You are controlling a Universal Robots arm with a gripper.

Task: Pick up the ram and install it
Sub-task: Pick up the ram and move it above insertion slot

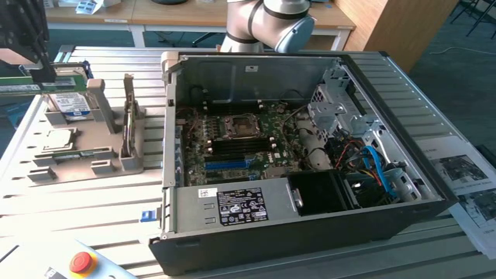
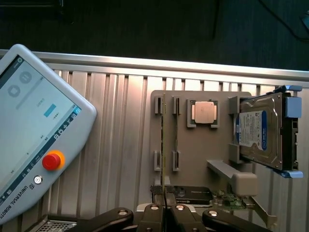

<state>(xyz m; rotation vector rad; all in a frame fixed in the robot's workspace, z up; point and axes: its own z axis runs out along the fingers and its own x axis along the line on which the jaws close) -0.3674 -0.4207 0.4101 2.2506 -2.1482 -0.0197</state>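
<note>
Gripper fingers [image 2: 166, 211] of your black tool are closed tight on the long, thin green circuit-board ram stick [image 1: 17, 88]. You see it held above the grey plastic parts tray [image 1: 74, 170], well apart from the open black computer case [image 1: 310, 235].

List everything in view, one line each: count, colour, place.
ram: two, green, one held in the jaws above the tray, one in the tray's holder.
tray: one, grey, on the table at the exterior view's left.
processor: one, silver, lying on the tray.
hard drive: one, silver with a blue label, standing on edge in the tray.
case: one, black, open, mid-table.
motherboard: one, green, inside the case.
pendant: one, grey with a red button, on the table beside the tray.
papers: a few, white, at the exterior view's right.
table: one, silver, slatted.
arm: one, silver and blue, behind the case.
jaws: one pair, black, shut on the ram.
</note>
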